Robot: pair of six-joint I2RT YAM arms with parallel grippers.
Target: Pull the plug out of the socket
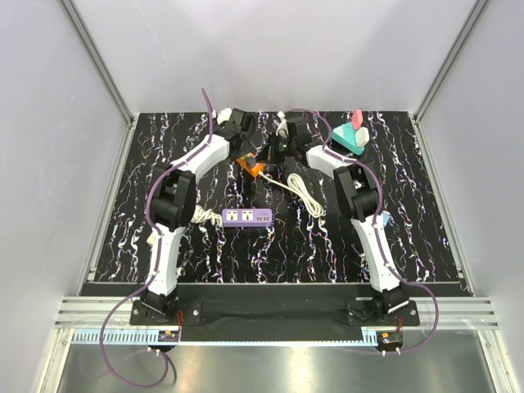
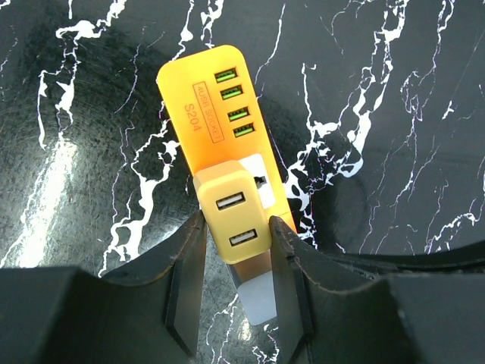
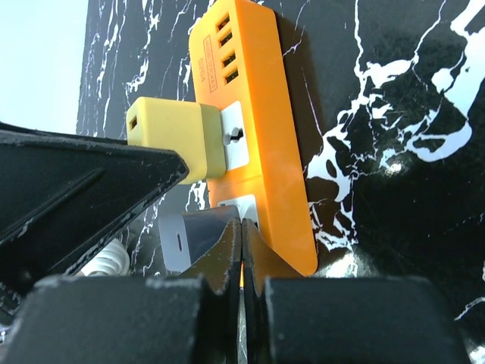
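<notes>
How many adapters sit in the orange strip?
2 in the orange strip: the yellow adapter inside the left tool, the grey adapter next to it, nearer that camera.

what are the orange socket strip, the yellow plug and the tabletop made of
orange socket strip: probably moulded plastic, smooth satin, going by rounded corners and printed label. yellow plug: likely plastic too, matte, soft edges. tabletop: black marble-look surface with white veins, semi-gloss with glare; real stone or printed laminate, cannot tell.
</notes>
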